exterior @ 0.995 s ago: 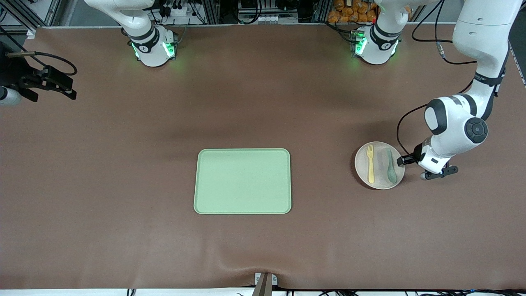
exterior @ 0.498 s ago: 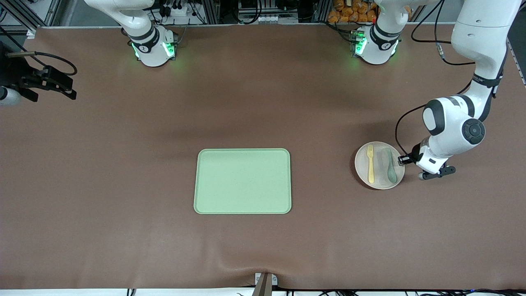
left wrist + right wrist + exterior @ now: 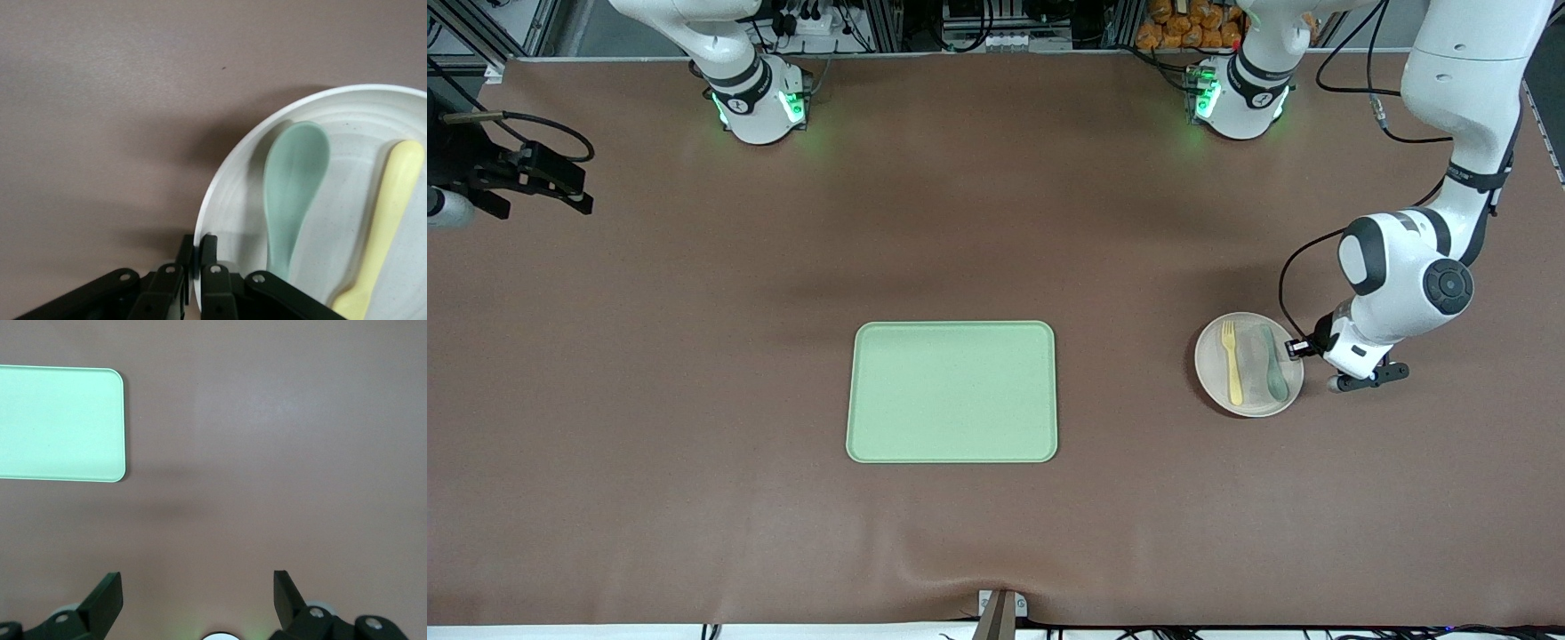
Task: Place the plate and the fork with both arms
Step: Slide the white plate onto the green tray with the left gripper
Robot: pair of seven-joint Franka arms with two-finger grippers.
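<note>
The pale beige-pink plate (image 3: 1214, 366) lies on the table toward the left arm's end, with the yellow fork (image 3: 1232, 362) and a grey-green spoon (image 3: 1272, 364) side by side on it. My left gripper (image 3: 1296, 348) is low at the plate's edge beside the spoon. In the left wrist view my left gripper (image 3: 199, 245) is shut on the plate's rim (image 3: 220, 180), one finger inside and one outside; the spoon (image 3: 293, 180) and fork (image 3: 390, 213) lie close by. My right gripper (image 3: 580, 188) waits open and empty above the table at the right arm's end; it also shows in the right wrist view (image 3: 198, 587).
The rectangular light green tray (image 3: 951, 391) lies in the middle of the table, and its corner shows in the right wrist view (image 3: 60, 420). Bare brown mat lies between the tray and the plate. The two arm bases stand along the table's back edge.
My left gripper has closed on the plate's rim. The plate with the fork and spoon has shifted slightly toward the front camera. The right arm has not moved.
</note>
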